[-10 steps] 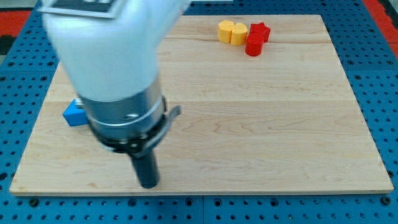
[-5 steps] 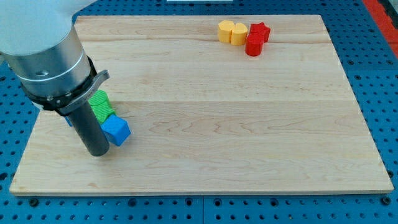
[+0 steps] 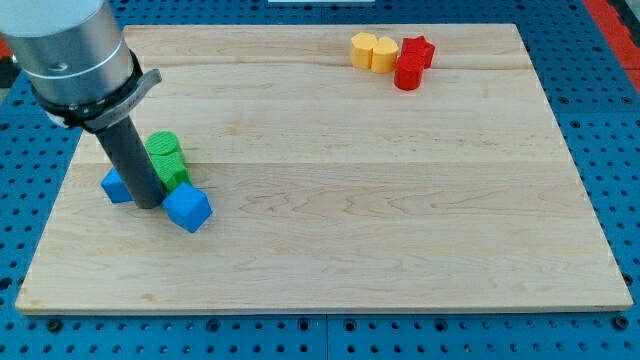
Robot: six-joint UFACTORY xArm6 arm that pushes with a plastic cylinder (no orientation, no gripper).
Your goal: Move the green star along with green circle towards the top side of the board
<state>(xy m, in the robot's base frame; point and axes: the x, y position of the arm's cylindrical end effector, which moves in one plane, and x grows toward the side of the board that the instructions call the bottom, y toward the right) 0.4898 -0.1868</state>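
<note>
A wooden board lies on a blue pegboard bench. At its far right, a yellow block touches two red blocks. Near the left edge sit a blue cube and a second blue block, partly hidden.

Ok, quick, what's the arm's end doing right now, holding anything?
My tip: a bare rod, no gripper, holding nothing; it sits among the green blocks, the left blue block and the blue cube. Contact cannot be told.
</note>
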